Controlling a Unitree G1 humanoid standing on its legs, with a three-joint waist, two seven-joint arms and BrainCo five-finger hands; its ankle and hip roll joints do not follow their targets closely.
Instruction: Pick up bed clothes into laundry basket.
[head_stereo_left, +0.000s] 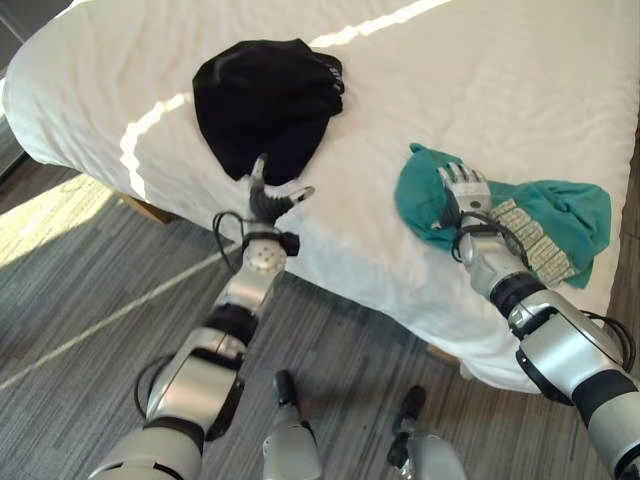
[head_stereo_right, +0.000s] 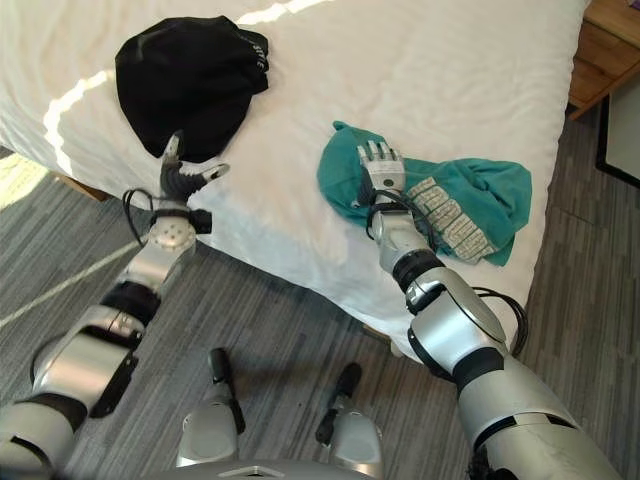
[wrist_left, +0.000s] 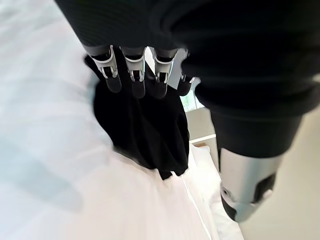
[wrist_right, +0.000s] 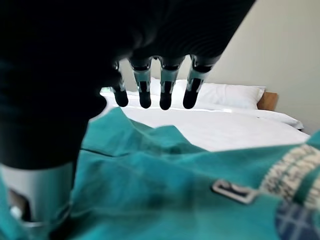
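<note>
Teal shirt (head_stereo_left: 545, 220) under right hand (head_stereo_left: 465, 188), fingers straight – black garment (head_stereo_left: 265, 100) just beyond left hand (head_stereo_left: 268, 200), open wide, on white bed (head_stereo_left: 480, 80).

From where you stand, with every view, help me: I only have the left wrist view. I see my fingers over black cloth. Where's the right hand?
Observer: The right hand is over a teal garment on the bed, fingers straight, not curled on it.
Operator: Is my left hand on the black cloth?
Observer: The left hand is open at the near edge of the black garment, not gripping it.
Operator: Are the two garments touching?
Observer: No, bare white sheet lies between them.
</note>
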